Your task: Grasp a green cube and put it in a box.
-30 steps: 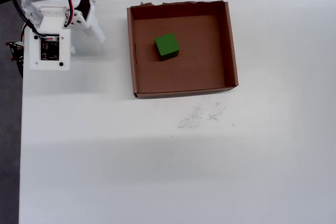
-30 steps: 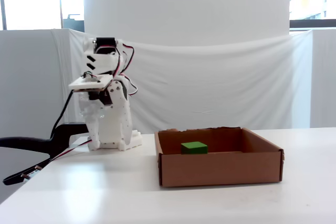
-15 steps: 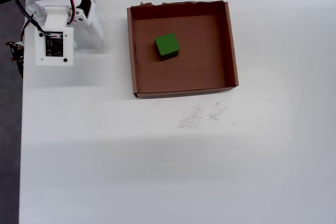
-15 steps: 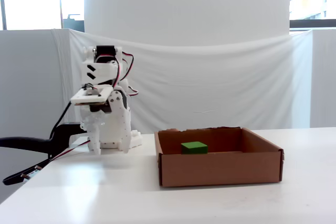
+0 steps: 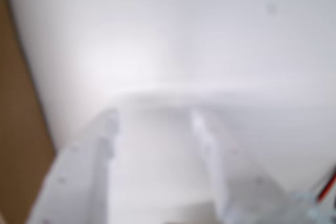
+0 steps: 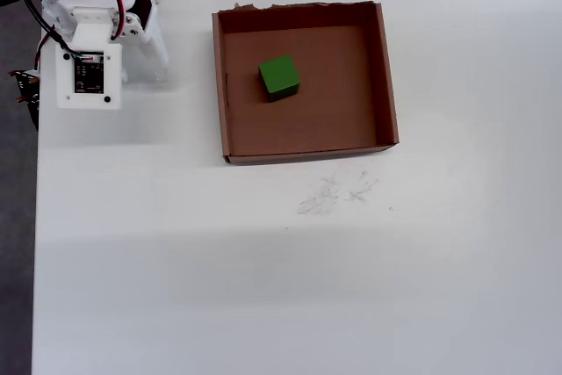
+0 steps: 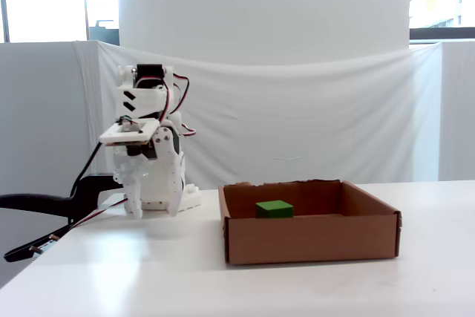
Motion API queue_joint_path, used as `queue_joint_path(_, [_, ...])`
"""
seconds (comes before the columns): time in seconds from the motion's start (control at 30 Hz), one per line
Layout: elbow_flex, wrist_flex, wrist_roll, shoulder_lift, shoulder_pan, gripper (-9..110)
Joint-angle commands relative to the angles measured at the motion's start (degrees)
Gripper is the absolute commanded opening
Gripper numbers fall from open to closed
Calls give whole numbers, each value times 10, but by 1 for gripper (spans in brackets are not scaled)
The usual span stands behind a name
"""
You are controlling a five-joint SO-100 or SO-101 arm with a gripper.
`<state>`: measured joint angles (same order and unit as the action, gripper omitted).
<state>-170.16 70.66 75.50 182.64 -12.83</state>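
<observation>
Folding back a touch further, my arm (image 6: 83, 50) settled at the table's (image 6: 290, 287) far-left corner, while the green cube (image 6: 279, 76) sat inside the box (image 6: 385, 76), near its left wall. Gripper (image 5: 155, 121) looked parted and empty in the blurred wrist view. I judged the only risk was a stray reach knocking the box.

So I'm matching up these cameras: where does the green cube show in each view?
Wrist view: not in it; the picture is blurred.
Overhead view: green cube on the box floor, left of centre, nearer the torn wall.
Fixed view: green cube behind the box front wall.
Shared landmark: the box.
</observation>
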Motion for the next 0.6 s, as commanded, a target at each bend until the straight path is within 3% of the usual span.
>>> queue_joint_path(0.0, [-1, 4, -7, -4, -5, 19])
queue_joint_path(0.13, [-1, 11, -70, -4, -5, 20])
queue_joint_path(0.57, [-1, 11, -71, -4, -11, 21])
